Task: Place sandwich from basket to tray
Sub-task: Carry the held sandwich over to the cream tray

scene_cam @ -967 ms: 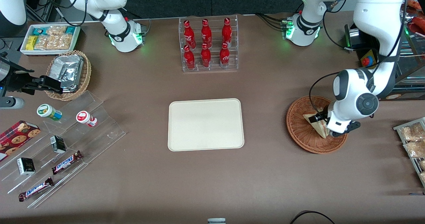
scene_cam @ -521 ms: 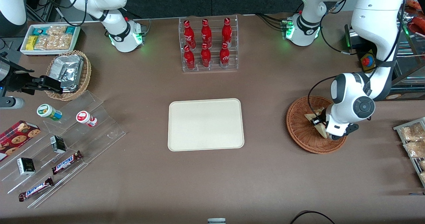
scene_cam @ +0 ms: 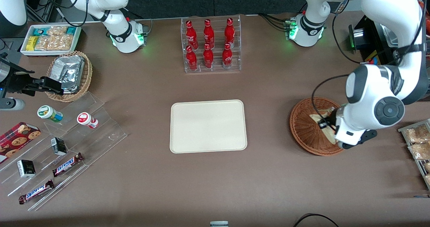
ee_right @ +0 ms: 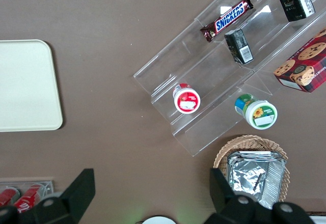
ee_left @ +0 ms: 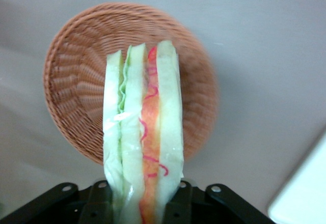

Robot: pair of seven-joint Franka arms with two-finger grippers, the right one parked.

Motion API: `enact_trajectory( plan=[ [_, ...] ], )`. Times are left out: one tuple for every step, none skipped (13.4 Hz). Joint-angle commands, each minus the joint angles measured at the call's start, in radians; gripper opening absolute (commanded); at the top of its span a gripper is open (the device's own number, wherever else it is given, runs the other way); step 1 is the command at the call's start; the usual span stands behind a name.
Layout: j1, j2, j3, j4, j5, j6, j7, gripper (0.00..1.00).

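gripper [ee_left: 141, 211] pinches sandwich [ee_left: 143, 147] above basket [scene_cam: 305, 129], clear of its rim; tray [scene_cam: 208, 126] lies well apart.

Even overhead light, soft shadows; wrist-view basket [ee_left: 130, 79] motion-blurred; green LED glow at arm bases.

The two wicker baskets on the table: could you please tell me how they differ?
The reddish-brown basket is wider and shallower than the tan basket. The tan basket holds foil packets; over the reddish-brown one the hand grips the sandwich, lifted clear. They sit at the table's two ends. Both are round.
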Motion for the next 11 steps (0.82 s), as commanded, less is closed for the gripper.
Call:
enact_trajectory(
  plan=[
    [-0.167, 0.026, 0.011, 0.057, -0.002, -0.032, -0.071, 0.09],
    [-0.22, 0.028, 0.011, 0.059, -0.003, -0.023, -0.114, 0.09],
    [-0.266, 0.041, 0.01, 0.073, -0.006, -0.015, -0.132, 0.09],
    [-0.313, 0.07, 0.008, 0.112, -0.021, -0.009, -0.134, 0.09],
    [-0.353, 0.112, 0.01, 0.16, -0.057, -0.006, -0.123, 0.08],
    [-0.384, 0.151, 0.01, 0.206, -0.081, 0.012, -0.11, 0.09],
    [-0.412, 0.187, 0.008, 0.24, -0.1, 0.047, -0.09, 0.09],
    [-0.435, 0.216, -0.001, 0.261, -0.127, 0.096, -0.061, 0.09],
    [-0.442, 0.247, -0.015, 0.278, -0.158, 0.156, -0.045, 0.1],
    [-0.447, 0.273, -0.035, 0.292, -0.173, 0.205, -0.048, 0.1],
    [-0.458, 0.302, -0.053, 0.298, -0.173, 0.248, -0.053, 0.1]
  ],
)
